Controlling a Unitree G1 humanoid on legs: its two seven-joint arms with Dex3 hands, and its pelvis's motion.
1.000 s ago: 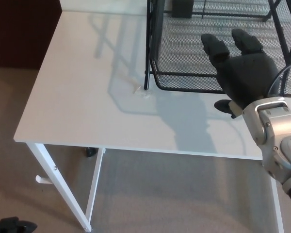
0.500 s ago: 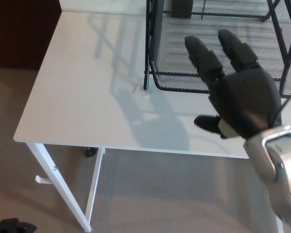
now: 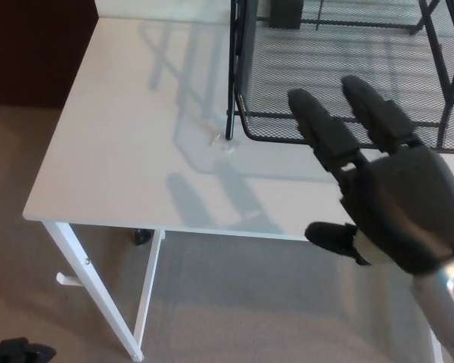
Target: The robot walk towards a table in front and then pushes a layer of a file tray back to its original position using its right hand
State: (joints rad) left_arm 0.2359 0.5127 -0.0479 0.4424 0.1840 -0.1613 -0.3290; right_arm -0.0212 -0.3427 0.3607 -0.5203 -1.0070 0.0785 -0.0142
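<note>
the right robot hand point(image 3: 397, 204) has drawn back toward the camera, open and empty, while the light, stiff mesh file tray point(image 3: 348, 76) sits on the white worktop point(image 3: 136, 151), best pushed at its front rim

This looks to me like an office room. Before me stands a plain white desk point(image 3: 129, 144) on thin white metal legs point(image 3: 91, 283), and at its far right corner sits a black wire-mesh file tray point(image 3: 348, 68). Beige carpet point(image 3: 234, 302) covers the floor below, and something dark brown point(image 3: 30, 49) stands past the desk's left edge.
</note>
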